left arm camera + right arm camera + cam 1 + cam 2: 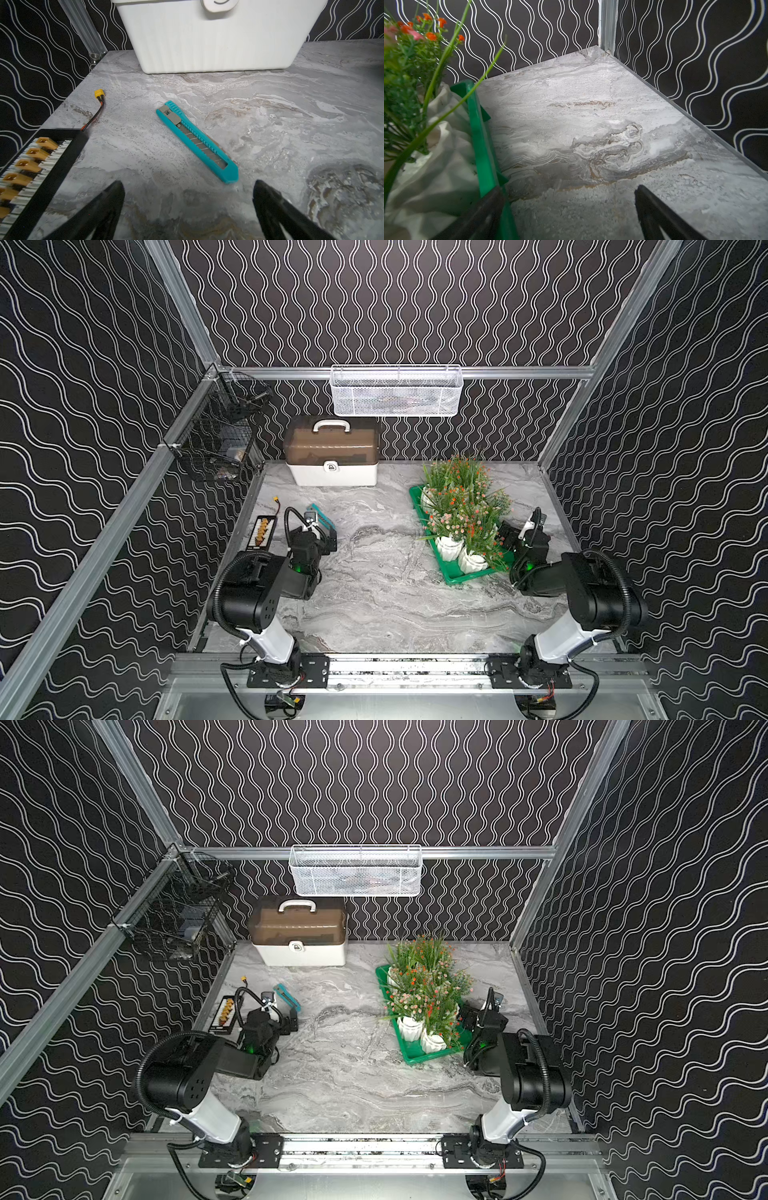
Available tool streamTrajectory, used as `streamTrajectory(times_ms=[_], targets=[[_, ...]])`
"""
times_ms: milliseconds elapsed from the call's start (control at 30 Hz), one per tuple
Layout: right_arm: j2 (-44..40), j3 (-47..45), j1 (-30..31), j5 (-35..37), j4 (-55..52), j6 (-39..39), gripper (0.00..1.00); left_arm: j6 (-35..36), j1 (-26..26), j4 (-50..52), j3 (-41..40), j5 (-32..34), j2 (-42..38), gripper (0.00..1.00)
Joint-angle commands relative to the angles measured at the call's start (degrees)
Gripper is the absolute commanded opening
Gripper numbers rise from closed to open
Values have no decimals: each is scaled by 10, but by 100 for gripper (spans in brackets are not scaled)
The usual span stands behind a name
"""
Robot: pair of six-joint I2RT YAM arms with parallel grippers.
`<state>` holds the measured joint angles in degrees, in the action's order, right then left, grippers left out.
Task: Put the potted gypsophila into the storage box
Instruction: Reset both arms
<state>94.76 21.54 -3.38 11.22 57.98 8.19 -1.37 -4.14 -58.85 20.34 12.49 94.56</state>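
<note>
Potted gypsophila (461, 510) stand crowded in the green tray (461, 578), none visible outside it. Left gripper (188, 182) and right gripper (570, 189) are spread wide, empty; the right sits beside the rim, so I'd back it off clear of stems.

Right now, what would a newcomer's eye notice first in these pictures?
The cluster of white ribbed pots with green stems and pink and orange flowers, crowded in the shallow bright green plastic tray on the right side of the grey marbled table. Next, the teal plastic utility knife lying before the open left gripper.
</note>
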Motion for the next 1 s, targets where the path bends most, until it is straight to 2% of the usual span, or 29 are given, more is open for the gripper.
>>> streamTrajectory(times_ms=[0,533,667,967], targets=[[2,3,4,-16,-3,-4,100,10,-1,-12,4,7,1,99],[3,4,5,-17,-4,-5,100,9,0,-12,3,6,1,99],[5,23,5,-83,-38,-34,100,9,-1,-12,3,6,1,99],[5,21,5,-86,-34,-34,100,9,-1,-13,3,7,1,99]])
